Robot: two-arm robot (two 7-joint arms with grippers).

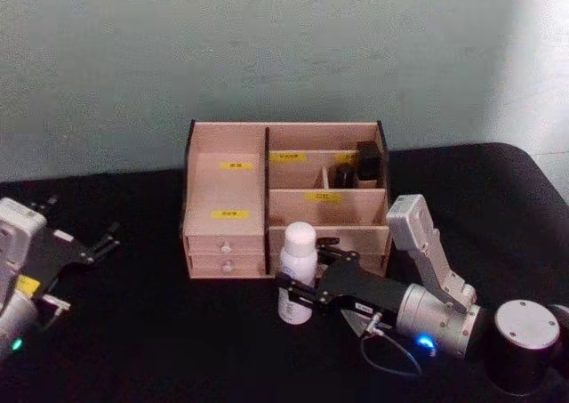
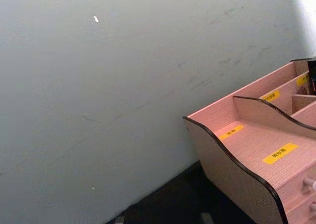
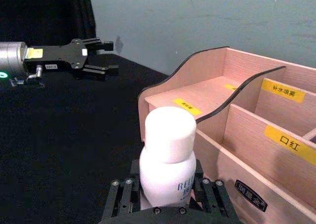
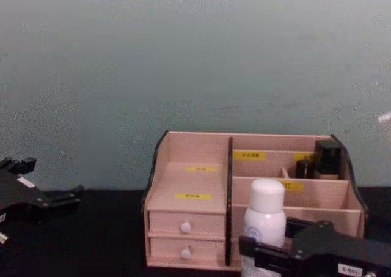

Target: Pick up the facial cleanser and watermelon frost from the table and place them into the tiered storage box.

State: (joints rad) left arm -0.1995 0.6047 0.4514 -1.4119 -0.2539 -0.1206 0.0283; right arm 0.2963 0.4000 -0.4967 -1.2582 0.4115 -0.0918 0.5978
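Observation:
The facial cleanser [image 1: 297, 261] is a white bottle with a white cap. It stands upright just in front of the tiered storage box [image 1: 227, 185], near its middle divider. My right gripper [image 1: 300, 293] is shut on the bottle's lower body, as the right wrist view shows with the bottle [image 3: 168, 150] between the jaws. I cannot tell whether the bottle rests on the table. The watermelon frost is hidden or out of view. My left gripper [image 1: 105, 243] is parked open at the far left, also seen in the right wrist view [image 3: 102, 57].
The table is covered in black cloth [image 1: 160, 332]. Two small dark items [image 1: 360, 165] stand in the box's back right compartment. The box's drawers [image 1: 226, 253] are closed. A grey-green wall [image 1: 284, 56] rises right behind the box.

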